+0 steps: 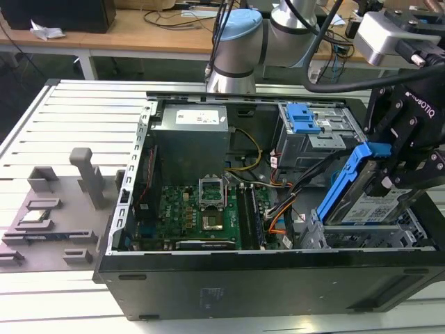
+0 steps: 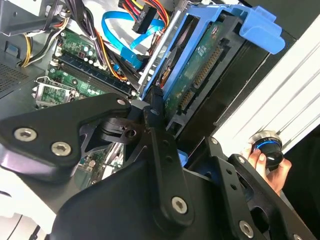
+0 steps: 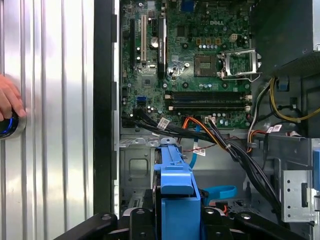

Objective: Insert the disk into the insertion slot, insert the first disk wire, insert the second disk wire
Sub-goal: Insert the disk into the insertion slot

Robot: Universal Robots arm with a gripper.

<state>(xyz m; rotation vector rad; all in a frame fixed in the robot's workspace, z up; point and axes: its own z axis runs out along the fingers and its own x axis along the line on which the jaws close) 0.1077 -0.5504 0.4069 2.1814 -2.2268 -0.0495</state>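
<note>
At the exterior view's right, near corner of the open computer case (image 1: 139,278), the hand (image 1: 393,174) is clenched on the disk (image 1: 372,205), fingers on the blue caddy's two long sides. The disk is tilted, high end with the blue handle up, low end at the mouth of the insertion slot (image 1: 320,235). I can't tell how far in it sits. The case lies on a ribbed metal tabletop (image 1: 69,111), motherboard (image 1: 201,209) facing up.

The second wrist view shows the disk's underside (image 2: 205,65): bare green board and a connector row, exposed. In the first wrist view the caddy end (image 3: 175,185) sits between the fingers.

The first disk wire (image 2: 142,15), an orange, red and black bundle with a black plug, hangs loose near the disk and is not plugged in. The second disk wire (image 2: 120,30), flat and light blue, loops beside it, also free. Both run across the case floor in the first wrist view, orange (image 3: 197,125) and blue (image 3: 220,192).

Handling, as a judgement: the disk is stiff, dense for its size and shock-sensitive. Grip the caddy rails, not the board or pins. The plastic rails are smooth and may flex slightly. The wires are limp, so take them at the plug.

A person's fingers (image 3: 7,100) rest on a round button (image 3: 10,126) on the tabletop, well apart from the case.
</note>
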